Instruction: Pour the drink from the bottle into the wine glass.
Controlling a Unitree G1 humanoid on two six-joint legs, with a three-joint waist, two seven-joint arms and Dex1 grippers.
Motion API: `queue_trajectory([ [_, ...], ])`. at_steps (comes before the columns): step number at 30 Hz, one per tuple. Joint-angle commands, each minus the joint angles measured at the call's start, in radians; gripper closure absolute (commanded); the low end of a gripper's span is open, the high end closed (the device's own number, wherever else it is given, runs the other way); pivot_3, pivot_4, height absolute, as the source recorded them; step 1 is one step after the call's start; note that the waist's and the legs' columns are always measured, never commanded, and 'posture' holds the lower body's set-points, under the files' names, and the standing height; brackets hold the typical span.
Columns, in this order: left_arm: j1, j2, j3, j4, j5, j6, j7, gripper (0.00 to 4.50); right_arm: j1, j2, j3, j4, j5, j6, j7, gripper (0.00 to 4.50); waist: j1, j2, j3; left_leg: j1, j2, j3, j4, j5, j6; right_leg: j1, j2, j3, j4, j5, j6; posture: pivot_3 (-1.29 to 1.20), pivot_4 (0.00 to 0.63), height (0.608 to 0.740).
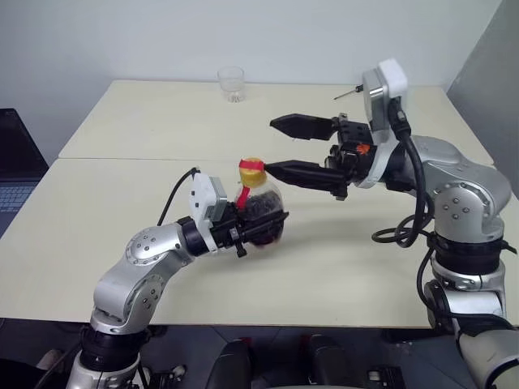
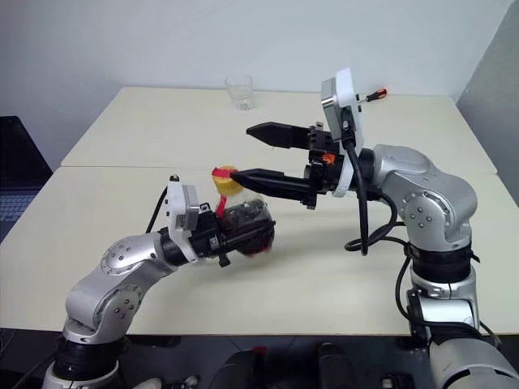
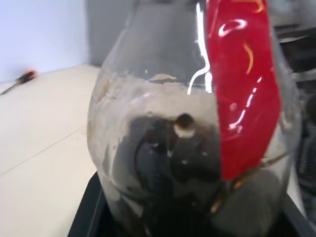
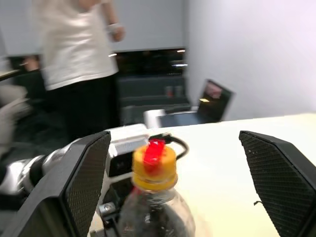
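The squat clear plastic bottle (image 1: 261, 212) of dark drink (image 3: 168, 168) is held upright above the table by the left gripper (image 2: 243, 231), so its yellow cap (image 4: 154, 168) can be reached by the wide-open right gripper (image 1: 284, 148) (probably to unscrew it).

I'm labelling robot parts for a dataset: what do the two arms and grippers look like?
Both arms are silver-grey metal with rounded joints and black bands. Each wrist carries a white camera block and a loose black cable. The left gripper and right gripper have long black tapered fingers; the right's pads are finely textured, with small red-orange fittings at its base.
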Motion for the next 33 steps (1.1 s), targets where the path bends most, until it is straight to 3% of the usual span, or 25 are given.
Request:
queue_trajectory([
  [1, -0.074, -0.039, -0.022, 0.049, 0.056, -0.063, 0.029, 2.48, 0.024, 0.017, -0.039, -0.102, 0.057, 0.03, -0.12, 0.05, 0.0, 0.0, 0.0, 0.0, 0.0, 0.0, 0.0, 0.0, 0.0, 0.0, 0.0, 0.0, 0.0, 0.0, 0.0, 0.0, 0.15, 0.74],
  [9, -0.236, -0.118, -0.074, 0.307, 0.182, -0.2, 0.006, 2.48, 0.053, 0.121, 0.13, -0.112, -0.224, -0.097, -0.39, 0.05, -0.003, 0.0, 0.0, 0.0, 0.0, 0.001, 0.0, 0.0, 0.0, -0.001, 0.0, 0.0, 0.001, 0.0, 0.0, 0.0, 0.15, 0.74],
  [13, -0.257, -0.124, -0.072, 0.345, 0.195, -0.23, -0.014, 2.48, 0.038, 0.168, 0.168, -0.074, -0.308, -0.15, -0.436, 0.05, -0.004, 0.0, 0.0, 0.0, 0.0, 0.001, -0.001, 0.0, 0.0, -0.001, 0.0, 0.0, 0.0, 0.0, 0.0, 0.0, 0.15, 0.74],
  [23, -0.246, -0.123, -0.074, 0.34, 0.201, -0.233, -0.035, 2.48, -0.005, 0.214, 0.191, 0.008, -0.411, -0.213, -0.443, 0.05, -0.003, 0.0, 0.0, 0.0, 0.0, 0.001, 0.0, 0.0, 0.0, -0.001, 0.0, 0.001, 0.0, 0.0, 0.0, 0.0, 0.15, 0.74],
  [33, -0.236, -0.122, -0.07, 0.321, 0.196, -0.211, -0.042, 2.48, 0.01, 0.201, 0.178, -0.018, -0.391, -0.193, -0.406, 0.05, -0.003, 0.0, 0.0, 0.0, 0.0, 0.001, 0.0, 0.0, 0.0, -0.001, 0.0, 0.0, 0.0, 0.0, 0.0, 0.0, 0.15, 0.74],
])
